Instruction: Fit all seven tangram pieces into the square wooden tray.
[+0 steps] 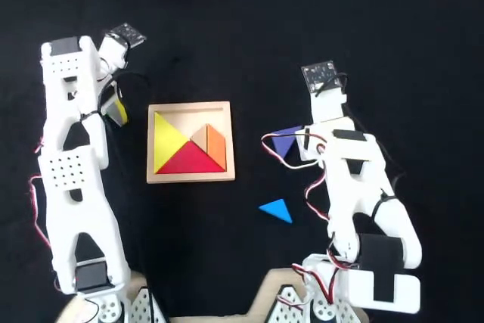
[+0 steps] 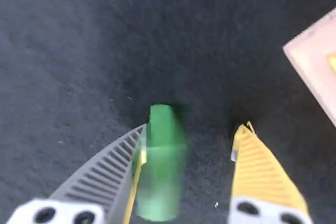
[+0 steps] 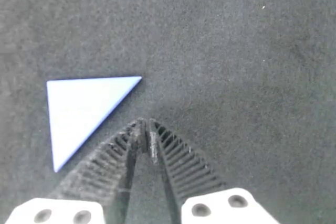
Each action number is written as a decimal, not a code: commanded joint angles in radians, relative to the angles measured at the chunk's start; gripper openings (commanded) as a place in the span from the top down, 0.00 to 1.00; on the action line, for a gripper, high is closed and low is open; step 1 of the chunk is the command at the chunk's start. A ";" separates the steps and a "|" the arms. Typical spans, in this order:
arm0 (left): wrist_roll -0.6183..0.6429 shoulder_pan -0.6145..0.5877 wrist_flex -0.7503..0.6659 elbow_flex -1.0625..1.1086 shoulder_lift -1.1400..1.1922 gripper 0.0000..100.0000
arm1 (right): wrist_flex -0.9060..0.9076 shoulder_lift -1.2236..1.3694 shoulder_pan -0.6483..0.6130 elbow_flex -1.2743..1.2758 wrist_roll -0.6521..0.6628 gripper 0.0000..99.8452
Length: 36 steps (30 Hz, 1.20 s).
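lying against the released left end effector (image 2: pixel 194 128) is a green piece (image 2: pixel 163 150), right end effector (image 3: pixel 145 125) clenched empty.

Bright, even light leaves faint shadows on the black cloth (image 1: pixel 249 35).

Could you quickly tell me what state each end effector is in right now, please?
Left end effector: open around a green piece, not gripping it.
Right end effector: closed, empty, beside a triangle.

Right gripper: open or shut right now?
Shut. In the right wrist view the right gripper is closed tip to tip with nothing between, beside a triangle lying flat on the black cloth.
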 commanded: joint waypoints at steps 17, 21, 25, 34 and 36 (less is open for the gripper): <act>0.020 0.018 0.071 -0.199 0.020 0.93 | -0.017 -0.001 -0.018 -0.002 0.000 0.99; 0.018 0.013 0.072 -0.199 0.020 0.95 | -0.017 -0.001 -0.018 -0.002 0.000 0.99; 0.020 0.001 0.075 -0.189 0.020 0.97 | -0.017 -0.001 -0.018 -0.002 0.000 0.99; 0.307 0.116 0.209 -0.219 -0.299 0.97 | -0.017 -0.001 -0.018 -0.002 0.000 0.99; 0.361 0.174 0.209 -0.064 -0.434 0.97 | -0.017 -0.001 -0.018 -0.002 0.000 0.99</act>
